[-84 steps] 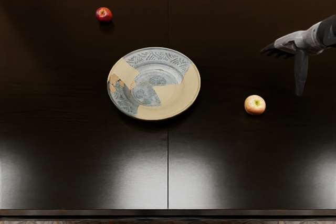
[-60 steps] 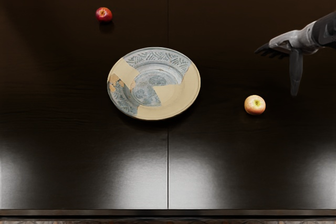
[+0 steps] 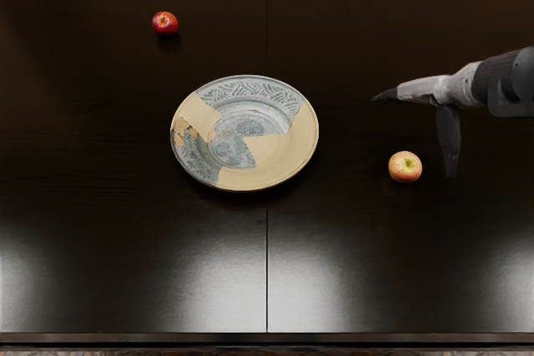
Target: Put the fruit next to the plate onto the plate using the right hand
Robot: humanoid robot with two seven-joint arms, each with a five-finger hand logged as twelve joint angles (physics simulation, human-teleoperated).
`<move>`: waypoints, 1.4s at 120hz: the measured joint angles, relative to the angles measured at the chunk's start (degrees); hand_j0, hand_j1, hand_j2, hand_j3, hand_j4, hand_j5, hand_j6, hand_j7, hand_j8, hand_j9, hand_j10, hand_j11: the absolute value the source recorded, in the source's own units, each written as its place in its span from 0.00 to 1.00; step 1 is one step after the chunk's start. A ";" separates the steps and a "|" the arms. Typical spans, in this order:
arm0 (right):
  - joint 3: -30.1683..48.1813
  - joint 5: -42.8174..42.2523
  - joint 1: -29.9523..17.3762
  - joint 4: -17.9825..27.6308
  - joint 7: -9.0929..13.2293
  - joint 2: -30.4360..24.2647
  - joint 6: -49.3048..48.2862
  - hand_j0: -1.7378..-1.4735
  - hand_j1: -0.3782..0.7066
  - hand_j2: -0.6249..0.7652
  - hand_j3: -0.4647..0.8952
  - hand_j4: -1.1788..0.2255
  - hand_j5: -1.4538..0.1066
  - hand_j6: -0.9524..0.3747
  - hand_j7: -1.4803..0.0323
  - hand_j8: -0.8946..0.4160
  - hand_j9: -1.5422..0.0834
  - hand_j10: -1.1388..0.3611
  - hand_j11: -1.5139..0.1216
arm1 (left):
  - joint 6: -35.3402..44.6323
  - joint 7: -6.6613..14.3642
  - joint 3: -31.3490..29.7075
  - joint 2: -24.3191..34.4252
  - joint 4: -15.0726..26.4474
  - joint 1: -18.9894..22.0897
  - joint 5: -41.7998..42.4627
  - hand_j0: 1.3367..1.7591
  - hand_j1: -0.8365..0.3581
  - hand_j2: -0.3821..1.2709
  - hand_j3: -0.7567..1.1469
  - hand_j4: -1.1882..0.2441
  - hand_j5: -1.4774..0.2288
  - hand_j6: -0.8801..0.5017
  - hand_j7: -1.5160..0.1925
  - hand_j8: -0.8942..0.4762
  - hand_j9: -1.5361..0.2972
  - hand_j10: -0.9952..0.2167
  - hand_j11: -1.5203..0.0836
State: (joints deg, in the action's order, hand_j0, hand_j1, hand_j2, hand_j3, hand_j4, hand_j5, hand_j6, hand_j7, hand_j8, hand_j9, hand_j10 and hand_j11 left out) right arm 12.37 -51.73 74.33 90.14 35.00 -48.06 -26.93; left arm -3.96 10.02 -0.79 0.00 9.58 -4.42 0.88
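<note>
Head view, the only angle here: the yellowish-red apple (image 3: 405,167) sits on the dark table (image 3: 125,239), off to the right of the plate (image 3: 305,136) and clearly apart from it. It's basically round, so no real long axis, and the little stem dimple faces up toward the camera. The right hand (image 3: 424,89) hovers just above and slightly right of the apple in the picture, not touching it. Its fingers (image 3: 392,94) are stretched out flat toward the plate and its thumb (image 3: 448,141) hangs straight down, holding nothing. The fingertips are dark on the dark tabletop, so I can't count them, and the arm is cut off at the right edge. A smaller red apple (image 3: 165,22) sits far back left
</note>
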 joint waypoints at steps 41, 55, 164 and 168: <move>0.29 -8.87 -9.30 6.67 0.00 -1.71 13.33 0.30 0.03 0.45 0.34 0.84 0.93 0.71 0.98 0.68 0.95 0.76 0.93 | 0.00 0.00 0.00 0.00 0.00 -0.05 0.00 0.76 0.98 0.23 0.40 0.82 0.86 0.63 0.88 0.65 0.83 0.81 0.94; 0.24 -12.35 -12.07 6.52 0.00 -1.23 17.27 0.30 0.03 0.45 0.34 0.84 0.93 0.71 0.98 0.68 0.95 0.76 0.93 | 0.00 0.00 0.01 0.00 0.00 -0.06 0.00 0.76 0.98 0.23 0.40 0.82 0.86 0.63 0.88 0.65 0.83 0.81 0.94; -0.38 -24.55 -22.18 3.41 0.00 4.36 31.03 0.30 0.29 0.42 0.34 0.67 0.73 0.53 0.77 0.50 0.76 0.60 0.74 | 0.00 0.00 0.01 0.00 0.00 -0.03 0.00 0.76 0.98 0.23 0.40 0.82 0.86 0.63 0.88 0.65 0.83 0.81 0.94; -0.40 -24.85 -22.52 3.36 0.00 4.37 31.63 0.30 0.29 0.42 0.34 0.66 0.73 0.53 0.77 0.49 0.75 0.59 0.73 | 0.00 0.00 0.01 0.00 0.00 -0.06 0.00 0.76 0.98 0.23 0.40 0.82 0.86 0.63 0.88 0.65 0.83 0.81 0.94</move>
State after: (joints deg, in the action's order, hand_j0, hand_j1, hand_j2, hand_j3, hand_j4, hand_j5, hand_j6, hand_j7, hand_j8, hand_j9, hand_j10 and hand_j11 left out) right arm 11.97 -76.59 51.81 93.50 35.00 -43.69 4.71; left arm -3.96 10.02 -0.78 0.00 9.58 -4.48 0.88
